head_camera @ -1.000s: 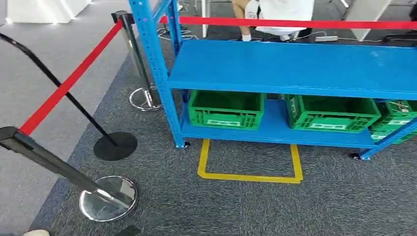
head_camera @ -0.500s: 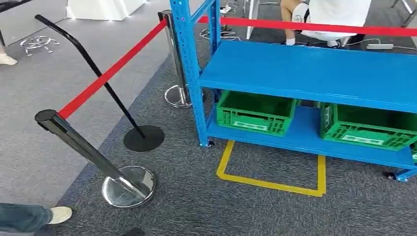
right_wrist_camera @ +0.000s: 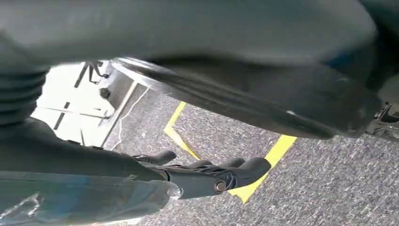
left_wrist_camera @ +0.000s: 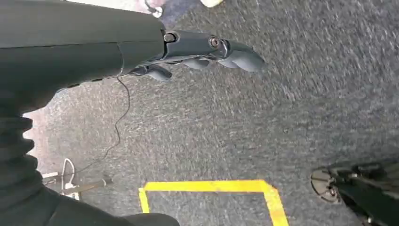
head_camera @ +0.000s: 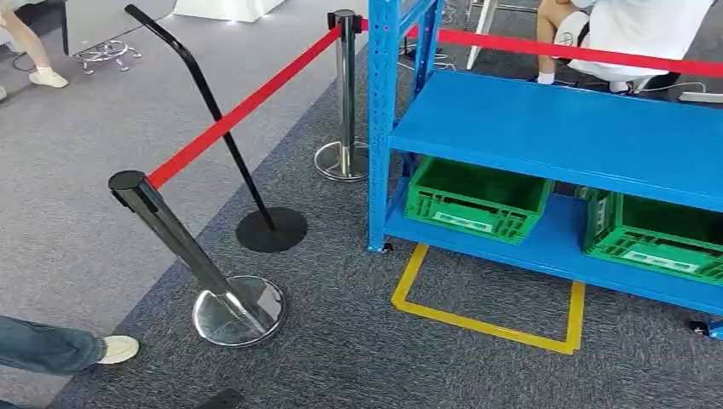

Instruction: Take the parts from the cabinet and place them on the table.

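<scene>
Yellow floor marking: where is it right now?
In the head view, the yellow floor marking lies on the carpet right of centre, just in front of the blue rack, below the left green crate.

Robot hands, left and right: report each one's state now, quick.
Left robot hand: open, fingers extended, holding nothing.
Right robot hand: open, holding nothing.

The left hand (left_wrist_camera: 202, 54) hung low over the floor, its fingers (left_wrist_camera: 235, 55) held nearly straight and close together, with the shorter thumb (left_wrist_camera: 157, 72) set slightly apart — nothing lay in its grasp. The right hand (right_wrist_camera: 211, 174) likewise hung down at the robot's side, its fingers (right_wrist_camera: 251, 167) stretched out in a loose row and only lightly bent, thumb (right_wrist_camera: 160, 157) standing free — empty as well.
</scene>
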